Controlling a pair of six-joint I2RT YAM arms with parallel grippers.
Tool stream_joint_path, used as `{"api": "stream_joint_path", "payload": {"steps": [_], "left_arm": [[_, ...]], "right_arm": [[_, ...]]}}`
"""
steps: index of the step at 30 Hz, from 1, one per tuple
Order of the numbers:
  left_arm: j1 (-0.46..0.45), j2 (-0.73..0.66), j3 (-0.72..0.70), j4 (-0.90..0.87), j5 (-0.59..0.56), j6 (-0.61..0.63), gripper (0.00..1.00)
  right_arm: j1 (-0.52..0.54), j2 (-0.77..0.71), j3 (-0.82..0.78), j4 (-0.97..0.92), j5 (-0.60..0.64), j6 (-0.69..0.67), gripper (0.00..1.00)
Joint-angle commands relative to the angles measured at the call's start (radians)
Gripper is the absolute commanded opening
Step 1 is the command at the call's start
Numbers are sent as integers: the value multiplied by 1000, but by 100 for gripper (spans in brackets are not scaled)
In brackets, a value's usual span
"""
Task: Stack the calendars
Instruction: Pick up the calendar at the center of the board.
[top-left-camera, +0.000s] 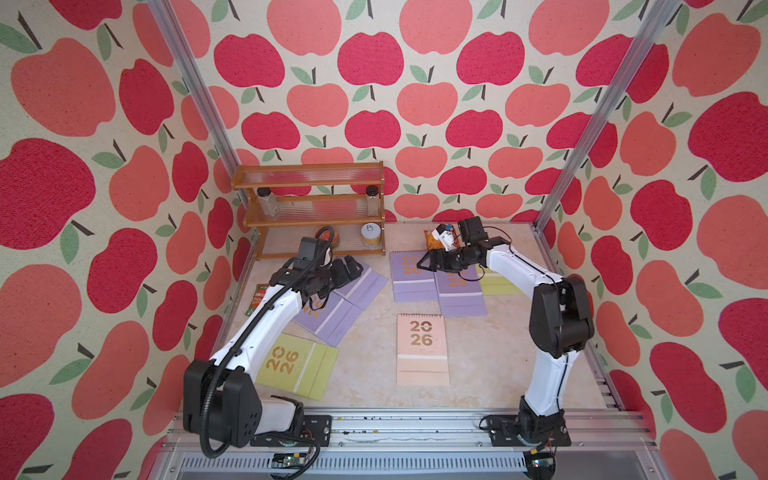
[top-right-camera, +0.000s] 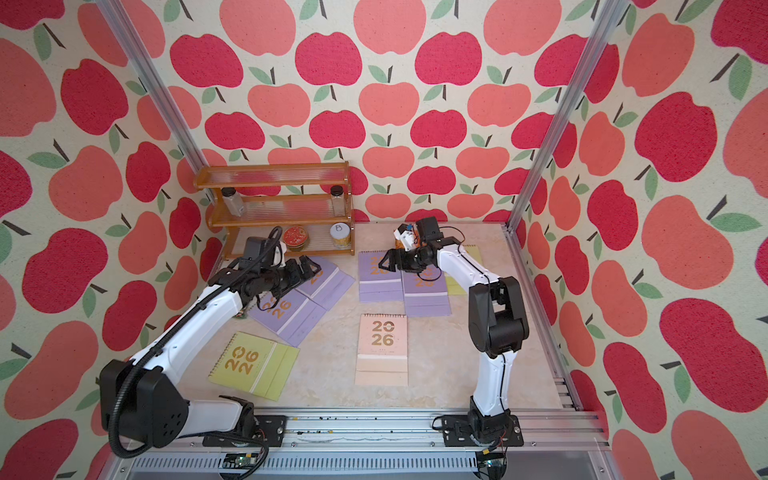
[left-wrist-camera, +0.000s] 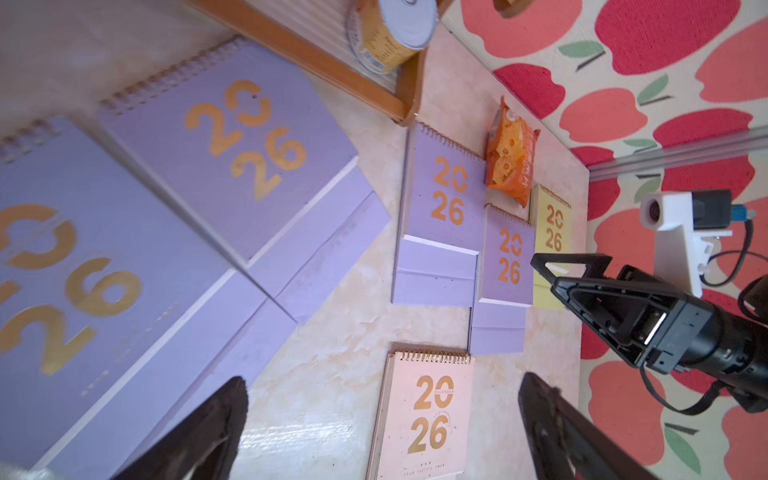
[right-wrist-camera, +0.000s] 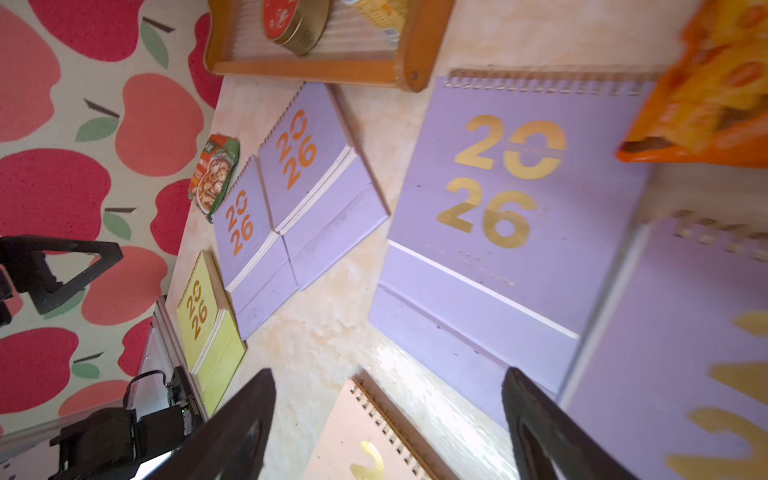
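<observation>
The left gripper (top-left-camera: 351, 270), jaws wide apart and empty, hovers over two lavender calendars (top-left-camera: 332, 320) lying side by side. The right gripper (top-left-camera: 430, 262), jaws apart and empty, hangs over another lavender pair (top-left-camera: 409, 278). On the table (top-left-camera: 374, 399), the peach calendar (top-left-camera: 422, 349) lies flat between the arms. One yellow-green calendar (top-left-camera: 297, 365) lies by the left arm, and a second yellow-green calendar (top-left-camera: 500, 284) lies partly under the right.

- A staged robot-lab booth: apple-print cloth walls (top-left-camera: 374, 62) hang on aluminium frame posts (top-left-camera: 200, 91).
- The left arm (top-left-camera: 257, 332) and right arm (top-left-camera: 548, 374) bolt onto a slotted rail (top-left-camera: 415, 428) at the table's (top-left-camera: 490, 365) edge.
</observation>
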Motion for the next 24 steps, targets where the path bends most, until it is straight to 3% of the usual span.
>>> {"api": "stream_joint_path", "payload": {"steps": [1, 11, 17, 24], "left_arm": [[-72, 133, 87, 118, 58, 46, 100], [-252, 543, 378, 247, 157, 9, 100], [-295, 724, 528, 244, 197, -10, 100], [-308, 839, 624, 243, 236, -35, 100]], "right_arm": [[-75, -32, -21, -67, 44, -22, 87], [-237, -51, -84, -102, 104, -69, 87], [-300, -54, -156, -79, 111, -62, 87], [-322, -28, -197, -46, 123, -57, 87]]}}
